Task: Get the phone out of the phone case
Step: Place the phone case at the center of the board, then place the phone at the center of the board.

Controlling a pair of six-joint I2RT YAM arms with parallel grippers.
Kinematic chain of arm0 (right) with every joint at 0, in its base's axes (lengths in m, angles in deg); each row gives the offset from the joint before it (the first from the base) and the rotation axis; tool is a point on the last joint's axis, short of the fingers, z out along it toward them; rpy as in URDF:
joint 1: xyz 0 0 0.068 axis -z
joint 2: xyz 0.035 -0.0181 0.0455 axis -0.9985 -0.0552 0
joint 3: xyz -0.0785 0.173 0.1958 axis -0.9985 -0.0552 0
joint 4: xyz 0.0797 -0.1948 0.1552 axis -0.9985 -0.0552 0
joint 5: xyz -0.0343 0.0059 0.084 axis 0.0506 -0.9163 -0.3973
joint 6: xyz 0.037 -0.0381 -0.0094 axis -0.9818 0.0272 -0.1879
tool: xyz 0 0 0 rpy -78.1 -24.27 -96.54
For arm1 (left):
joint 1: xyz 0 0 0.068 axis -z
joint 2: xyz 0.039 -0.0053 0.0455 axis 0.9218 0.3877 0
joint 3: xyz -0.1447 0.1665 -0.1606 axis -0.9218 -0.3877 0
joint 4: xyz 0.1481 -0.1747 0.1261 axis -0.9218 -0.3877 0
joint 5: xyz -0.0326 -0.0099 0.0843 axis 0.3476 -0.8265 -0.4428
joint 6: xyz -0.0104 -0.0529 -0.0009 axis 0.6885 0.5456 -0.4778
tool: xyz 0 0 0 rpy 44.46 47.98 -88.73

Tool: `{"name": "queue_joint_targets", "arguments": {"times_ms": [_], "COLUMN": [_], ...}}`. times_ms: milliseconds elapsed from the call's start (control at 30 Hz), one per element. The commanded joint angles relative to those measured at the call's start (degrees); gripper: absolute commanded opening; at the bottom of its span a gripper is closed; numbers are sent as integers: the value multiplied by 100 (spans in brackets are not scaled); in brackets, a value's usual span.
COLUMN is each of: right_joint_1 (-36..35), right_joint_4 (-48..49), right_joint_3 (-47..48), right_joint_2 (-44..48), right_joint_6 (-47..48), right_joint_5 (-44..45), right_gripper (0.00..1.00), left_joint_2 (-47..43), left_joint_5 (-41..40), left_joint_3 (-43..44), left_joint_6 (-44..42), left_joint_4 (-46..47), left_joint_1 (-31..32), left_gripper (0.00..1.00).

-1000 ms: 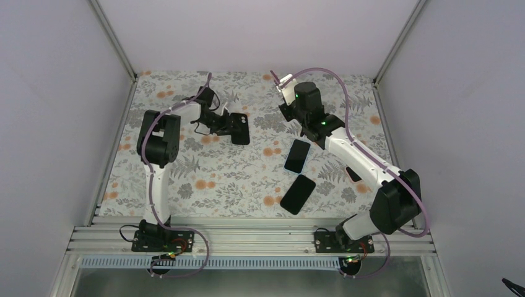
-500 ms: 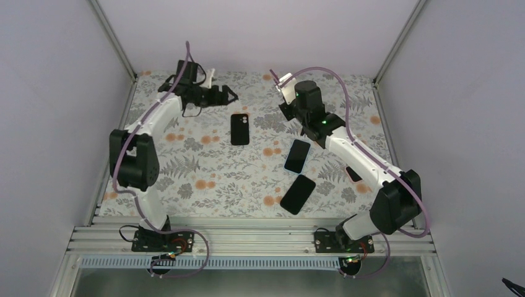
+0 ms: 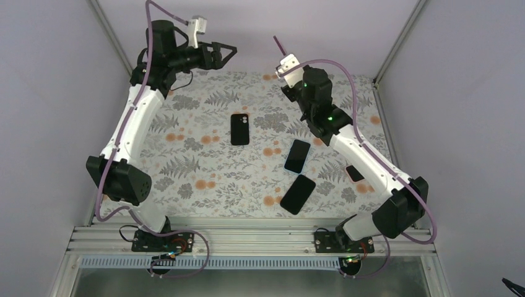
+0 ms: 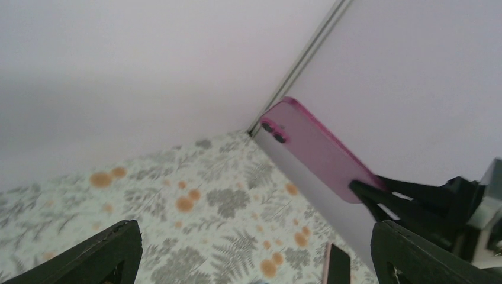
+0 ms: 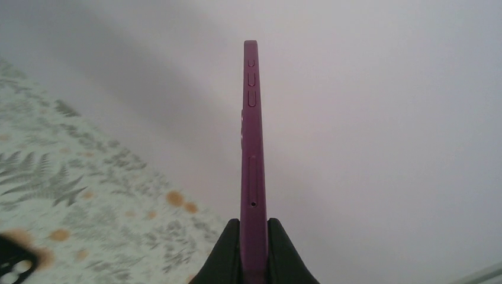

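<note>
My right gripper [image 5: 253, 236] is shut on the lower end of a magenta phone [image 5: 251, 148], which I see edge-on and upright, held in the air above the back of the table. The left wrist view shows the same phone [image 4: 314, 151] from its back, with the camera lenses at its far end. A black phone case [image 3: 239, 129] lies flat and empty on the floral mat, camera cutout toward the back. My left gripper [image 3: 228, 54] hangs high at the back left, open and empty, well clear of the case.
Two dark phones [image 3: 297, 156] [image 3: 298, 193] lie flat on the mat [image 3: 204, 179] right of centre. A small dark slab [image 3: 353, 173] lies under the right arm. White walls close in the back and both sides.
My left gripper opened and let go of the black case, which now lies on the mat. The left arm then swung up and back. The right arm rose slightly, still holding the phone.
</note>
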Motion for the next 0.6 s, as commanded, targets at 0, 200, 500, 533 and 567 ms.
{"name": "queue_joint_targets", "arguments": {"times_ms": [0,200,500,533,567], "right_joint_1": [-290,-696,-1324,-1373,-1418], "right_joint_4": [1384,2750,5831,5962,6078], "right_joint_3": [213,-64,-1232,-1281,-1315], "right_joint_2": [-22,-170,-360,-392,-422], "right_joint_6": [1148,2516,5378,5499,5602], "right_joint_5": [989,1643,1900,1895,1896], "right_gripper": [4,4,4,4,4], "left_joint_2": [184,185,-38,-57,-72], "left_joint_5": [430,1004,1548,1575,1589], "left_joint_3": [630,471,-229,-306,-386], "left_joint_6": [317,1093,2064,2153,2220], "left_joint_4": [26,553,1419,1503,1572], "left_joint_1": [36,44,49,54,61], "left_gripper": [96,95,89,88,88]}}
